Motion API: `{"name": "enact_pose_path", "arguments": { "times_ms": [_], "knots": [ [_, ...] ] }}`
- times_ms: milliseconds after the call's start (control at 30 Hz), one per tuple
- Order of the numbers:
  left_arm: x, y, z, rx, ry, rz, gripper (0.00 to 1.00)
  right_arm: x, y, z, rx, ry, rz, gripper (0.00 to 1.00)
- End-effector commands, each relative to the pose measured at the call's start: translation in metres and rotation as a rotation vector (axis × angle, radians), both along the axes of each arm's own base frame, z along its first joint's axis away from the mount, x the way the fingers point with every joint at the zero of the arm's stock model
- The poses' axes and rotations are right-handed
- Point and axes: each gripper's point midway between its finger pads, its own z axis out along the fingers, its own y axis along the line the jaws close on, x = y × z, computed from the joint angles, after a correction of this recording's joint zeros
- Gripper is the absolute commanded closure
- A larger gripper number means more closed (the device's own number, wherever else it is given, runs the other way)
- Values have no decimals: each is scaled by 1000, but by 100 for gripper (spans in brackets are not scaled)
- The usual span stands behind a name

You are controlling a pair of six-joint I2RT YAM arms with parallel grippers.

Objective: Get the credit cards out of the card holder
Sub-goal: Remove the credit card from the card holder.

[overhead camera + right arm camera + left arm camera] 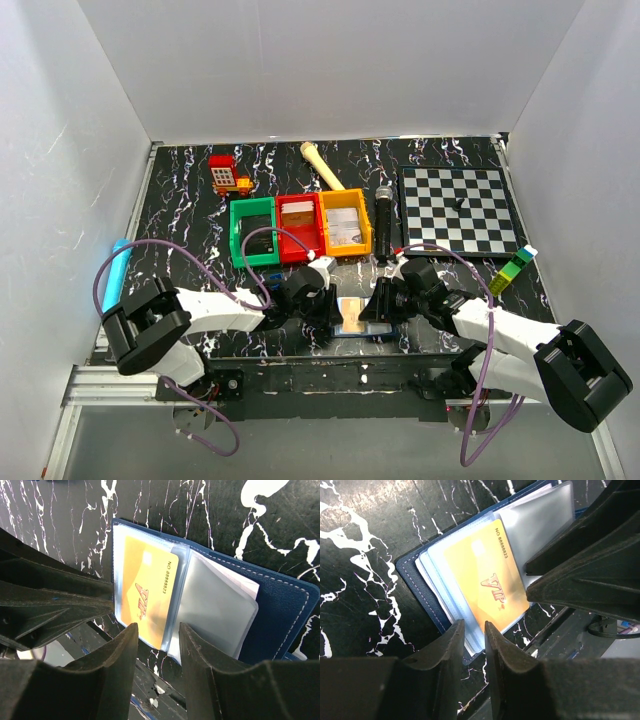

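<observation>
The navy card holder (362, 318) lies open near the table's front edge, between my two grippers. Its navy cover (415, 572) (285, 605) holds clear sleeves. A yellow credit card (487, 580) (147, 592) with red lettering sits in the top sleeve on one half, and the sleeve on the other half looks empty. My left gripper (335, 310) (473, 625) hovers over the sleeves' near corner, jaws a narrow gap apart and nothing pinched. My right gripper (378, 308) (157, 627) is open wider, its tips at the yellow card's near edge, gripping nothing.
Green (255, 232), red (299, 226) and orange (345, 222) bins stand just behind the holder. A black cylinder (384, 222) and a chessboard (460, 208) are at the right. A red toy (228, 173) and a wooden recorder (322, 165) lie further back. A green-yellow brick stack (513, 268) sits by the right wall.
</observation>
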Motion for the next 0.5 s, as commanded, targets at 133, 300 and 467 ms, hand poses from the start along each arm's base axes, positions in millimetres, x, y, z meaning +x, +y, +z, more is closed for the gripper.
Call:
{"name": "enact_pose_path", "arguments": {
  "times_ms": [133,300,467],
  "knots": [
    [12,-11,50,-122,-104,-2,73,6,3,4,19,-25,-13,53],
    [9,-18,41,-111,-70,-31,75,7,5,6,29,-27,-15,53],
    [8,-17,26,-81,-46,-27,76,8,6,8,38,-30,-20,51]
  ]
}}
